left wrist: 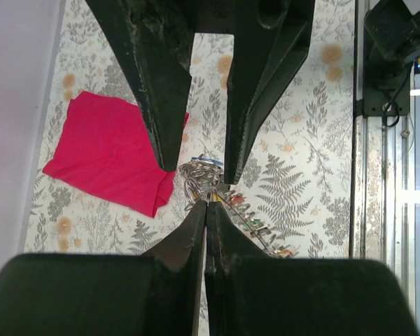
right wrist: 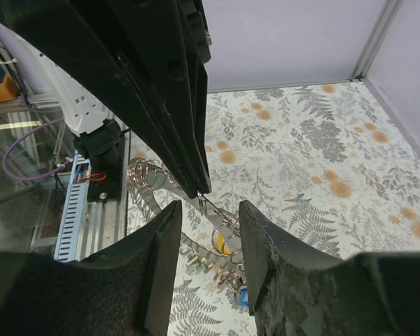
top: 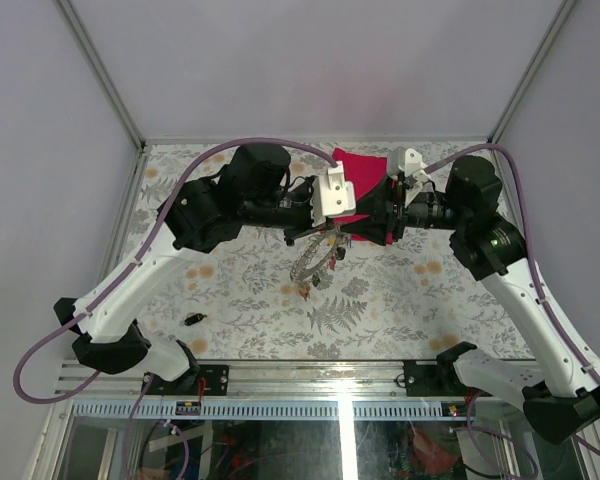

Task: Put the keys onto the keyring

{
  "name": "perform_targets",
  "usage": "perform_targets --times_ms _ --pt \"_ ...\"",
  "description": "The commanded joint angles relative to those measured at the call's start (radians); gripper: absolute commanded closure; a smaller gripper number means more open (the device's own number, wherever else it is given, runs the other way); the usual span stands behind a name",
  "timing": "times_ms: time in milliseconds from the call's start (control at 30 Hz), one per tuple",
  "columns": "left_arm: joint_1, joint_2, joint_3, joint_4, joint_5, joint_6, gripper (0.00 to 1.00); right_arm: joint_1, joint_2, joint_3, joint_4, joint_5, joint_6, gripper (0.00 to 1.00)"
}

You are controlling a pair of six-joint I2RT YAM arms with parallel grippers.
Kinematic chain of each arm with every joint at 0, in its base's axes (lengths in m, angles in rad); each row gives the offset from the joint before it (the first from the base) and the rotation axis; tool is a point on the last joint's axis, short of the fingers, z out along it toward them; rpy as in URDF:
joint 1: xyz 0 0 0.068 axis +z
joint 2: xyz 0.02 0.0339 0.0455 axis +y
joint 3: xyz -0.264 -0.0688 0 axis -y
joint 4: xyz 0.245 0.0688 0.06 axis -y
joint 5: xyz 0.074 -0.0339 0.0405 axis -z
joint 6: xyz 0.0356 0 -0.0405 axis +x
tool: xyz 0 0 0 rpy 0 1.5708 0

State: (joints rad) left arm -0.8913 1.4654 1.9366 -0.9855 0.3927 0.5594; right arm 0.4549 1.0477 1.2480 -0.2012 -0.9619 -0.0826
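Left claw [left wrist: 206, 204] clamped on keyring [left wrist: 194, 176], holding it steady.
We see right claw [right wrist: 208, 210] apart around it, likely ready to work the keys [left wrist: 255, 225] on.

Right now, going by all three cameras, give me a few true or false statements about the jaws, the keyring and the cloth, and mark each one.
1. The left gripper has its jaws shut on the keyring. True.
2. The right gripper has its jaws clamped shut. False: they stand apart, with a clear gap between them.
3. A red cloth lies on the patterned table. True.
4. The keyring lies flat on the red cloth. False: it is held up between the two grippers, beside the cloth and not on it.
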Motion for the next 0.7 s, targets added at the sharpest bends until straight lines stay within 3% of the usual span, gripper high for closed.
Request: perform_targets --times_ms 0,233,667 --pt "-0.016 0.003 0.044 0.002 -0.047 0.037 1.0 0.0 0.022 0.049 0.006 -0.086 0.009 0.56" --pt "-0.019 0.002 0.042 0.002 -0.049 0.04 1.0 0.045 0.033 0.024 0.002 -0.06 -0.033 0.63" --pt "-0.021 -0.012 0.033 0.002 -0.034 0.049 1.0 0.079 0.051 0.013 -0.024 0.038 -0.106 0.65"
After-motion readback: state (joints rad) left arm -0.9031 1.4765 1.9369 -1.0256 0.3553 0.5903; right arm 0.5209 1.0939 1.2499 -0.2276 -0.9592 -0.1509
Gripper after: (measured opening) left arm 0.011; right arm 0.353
